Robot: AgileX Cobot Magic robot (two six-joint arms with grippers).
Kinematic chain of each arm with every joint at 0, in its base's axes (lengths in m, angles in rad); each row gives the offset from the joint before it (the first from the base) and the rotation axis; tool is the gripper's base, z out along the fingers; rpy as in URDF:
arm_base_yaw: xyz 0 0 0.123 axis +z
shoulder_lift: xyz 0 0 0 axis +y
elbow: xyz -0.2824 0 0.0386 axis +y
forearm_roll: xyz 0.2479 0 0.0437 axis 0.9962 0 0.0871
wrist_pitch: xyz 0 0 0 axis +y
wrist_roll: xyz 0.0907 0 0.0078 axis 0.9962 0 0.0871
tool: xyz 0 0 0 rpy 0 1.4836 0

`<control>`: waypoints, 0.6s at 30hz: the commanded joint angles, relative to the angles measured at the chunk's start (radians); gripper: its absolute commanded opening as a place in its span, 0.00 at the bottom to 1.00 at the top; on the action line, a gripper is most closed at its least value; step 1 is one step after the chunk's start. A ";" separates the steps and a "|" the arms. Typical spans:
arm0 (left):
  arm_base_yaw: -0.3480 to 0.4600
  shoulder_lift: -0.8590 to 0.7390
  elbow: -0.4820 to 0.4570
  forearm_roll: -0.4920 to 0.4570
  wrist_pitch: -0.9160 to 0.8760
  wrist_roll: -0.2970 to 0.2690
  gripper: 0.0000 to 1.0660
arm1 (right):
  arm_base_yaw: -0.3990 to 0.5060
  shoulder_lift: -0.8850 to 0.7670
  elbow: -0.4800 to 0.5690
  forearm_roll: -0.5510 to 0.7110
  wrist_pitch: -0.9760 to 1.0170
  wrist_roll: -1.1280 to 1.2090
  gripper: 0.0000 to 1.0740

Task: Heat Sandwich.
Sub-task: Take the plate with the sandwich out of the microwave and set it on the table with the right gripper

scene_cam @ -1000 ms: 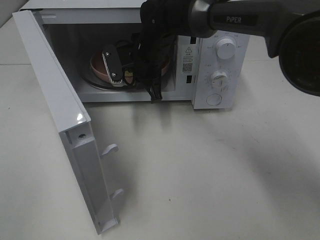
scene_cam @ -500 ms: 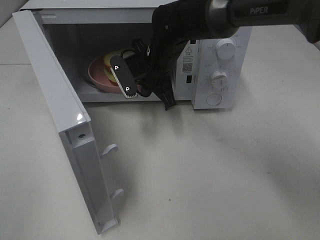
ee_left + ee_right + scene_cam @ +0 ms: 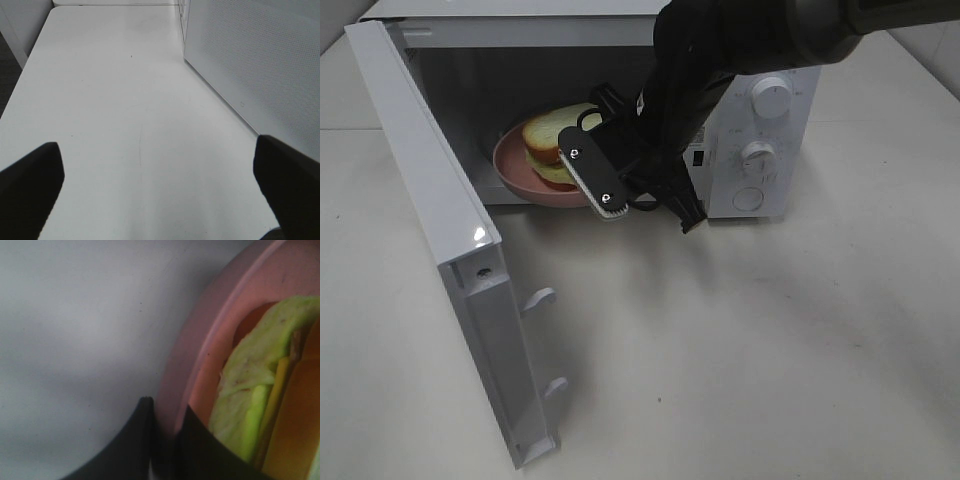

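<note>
- Pink plate [image 3: 516, 176] gripped at its front rim by right tool [image 3: 592, 180], jaws clenched on the rim edge; seen clearly in right wrist view, rim [image 3: 200, 365] pinched between the two dark fingers [image 3: 137, 440].
- Sandwich [image 3: 552, 140] sitting on the plate: tan bread on top, yellow-green layer and a bit of red under it; narrower than the plate.
- Plate and sandwich at the microwave [image 3: 760, 140] mouth, partly inside the cavity, front rim of plate about level with the cavity's front edge; can't tell whether the plate rests on the cavity floor or hangs clear of it.
- Microwave door [image 3: 440, 230] swung wide open, hinged on the side far from the control panel, two latch hooks [image 3: 540, 297] visible on its free edge.
- Two white knobs [image 3: 772, 98] plus a round button [image 3: 750, 198] on the control panel, beside the cavity; right arm [image 3: 720, 50] crossing in front of the panel's upper part.
- Right tool angled down toward the cavity from the panel side, silver finger bar with two screws facing up.
- Left tool [image 3: 160, 190] spread wide, released, nothing between its fingers [image 3: 30, 175]; hovering over bare white counter [image 3: 115, 100], beside a perforated white side wall of the microwave [image 3: 260, 65].
- Left tool not in the overhead view.
- Counter around the microwave white, arm shadow [image 3: 790, 290] falling in front of the panel.
</note>
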 commanded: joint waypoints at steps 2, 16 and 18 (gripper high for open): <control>0.001 -0.029 0.002 -0.006 -0.011 0.000 0.92 | 0.023 -0.065 0.064 0.013 -0.045 -0.029 0.00; 0.001 -0.029 0.002 -0.006 -0.011 0.000 0.92 | 0.035 -0.214 0.241 0.014 -0.071 -0.029 0.00; 0.001 -0.029 0.002 -0.006 -0.011 0.000 0.92 | 0.035 -0.237 0.267 0.014 -0.072 -0.028 0.00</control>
